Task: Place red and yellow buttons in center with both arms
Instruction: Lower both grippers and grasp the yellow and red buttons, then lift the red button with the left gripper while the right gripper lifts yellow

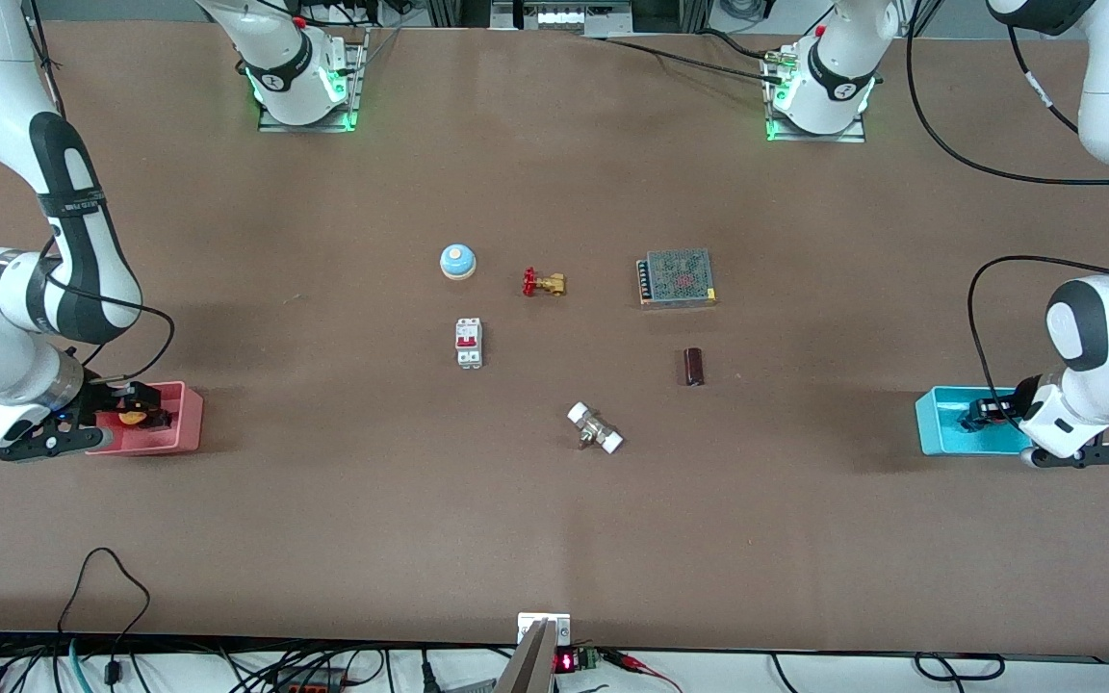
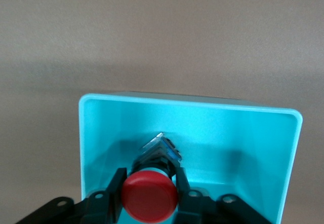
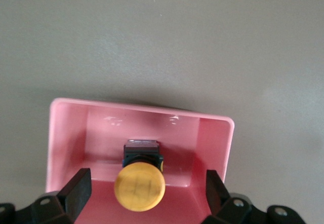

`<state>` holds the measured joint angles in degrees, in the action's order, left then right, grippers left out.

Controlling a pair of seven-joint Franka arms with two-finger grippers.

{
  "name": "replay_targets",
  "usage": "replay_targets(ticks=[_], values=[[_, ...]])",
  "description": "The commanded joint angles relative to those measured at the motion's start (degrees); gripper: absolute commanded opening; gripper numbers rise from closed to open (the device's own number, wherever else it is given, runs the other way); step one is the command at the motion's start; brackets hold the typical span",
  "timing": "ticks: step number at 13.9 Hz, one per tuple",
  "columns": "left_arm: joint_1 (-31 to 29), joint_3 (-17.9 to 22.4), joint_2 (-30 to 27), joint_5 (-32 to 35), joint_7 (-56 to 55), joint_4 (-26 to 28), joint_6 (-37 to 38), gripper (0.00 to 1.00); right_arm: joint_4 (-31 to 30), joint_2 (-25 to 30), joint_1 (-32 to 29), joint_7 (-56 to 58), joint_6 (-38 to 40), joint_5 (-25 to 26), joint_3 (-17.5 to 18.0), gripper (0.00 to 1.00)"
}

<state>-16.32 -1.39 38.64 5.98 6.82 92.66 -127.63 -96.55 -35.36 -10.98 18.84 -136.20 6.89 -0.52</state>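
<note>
The red button (image 2: 149,196) is in the cyan bin (image 2: 243,133) at the left arm's end of the table. My left gripper (image 2: 149,183) is shut on its black body just under the red cap. In the front view the left gripper (image 1: 983,414) is down in the cyan bin (image 1: 944,428). The yellow button (image 3: 139,187) stands in the pink bin (image 3: 101,127) at the right arm's end. My right gripper (image 3: 146,181) is open, its fingers wide apart on either side of the button and not touching it. It also shows in the front view (image 1: 136,412). The center (image 1: 535,395) holds neither button.
On the table between the bins are a pale-blue dome (image 1: 457,261), a brass valve with a red handle (image 1: 544,283), a white breaker (image 1: 469,343), a mesh-topped power supply (image 1: 677,277), a dark brown cylinder (image 1: 694,367) and a white-ended fitting (image 1: 595,428).
</note>
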Motion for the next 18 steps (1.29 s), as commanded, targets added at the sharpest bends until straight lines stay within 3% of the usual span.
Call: replay_targets(ticks=[1, 5, 10, 13, 16, 18], values=[[-0.5, -0.4, -1.0, 1.0, 1.2, 0.0, 0.0, 0.28, -0.2, -0.6, -1.6, 0.8, -1.2, 0.5, 1.4, 1.0], [0.1, -0.9, -4.4, 1.1, 1.1, -0.6, 1.6, 0.29, -0.2, -0.9, -2.6, -0.2, -1.0, 0.1, 2.8, 1.0], [5.0, -1.9, -10.9, 0.7, -0.2, -1.5, 15.0, 0.3, -0.4, -1.6, -2.8, -0.2, -1.0, 0.1, 3.0, 1.0], [8.1, -6.2, -13.7, 0.8, -6.9, -0.6, 21.5, 0.3, -0.7, -1.8, -3.1, -0.2, -1.0, -0.9, 3.5, 0.98], [9.1, -10.3, -12.8, 1.0, -7.7, 1.1, 21.5, 0.29, -0.7, -1.9, -3.4, -0.2, -1.0, -0.9, 3.6, 0.79], [12.4, -10.6, -12.5, 1.1, -6.8, 4.9, 20.7, 0.29, -0.7, -1.9, -3.4, -0.1, -0.9, -0.9, 3.6, 0.64]])
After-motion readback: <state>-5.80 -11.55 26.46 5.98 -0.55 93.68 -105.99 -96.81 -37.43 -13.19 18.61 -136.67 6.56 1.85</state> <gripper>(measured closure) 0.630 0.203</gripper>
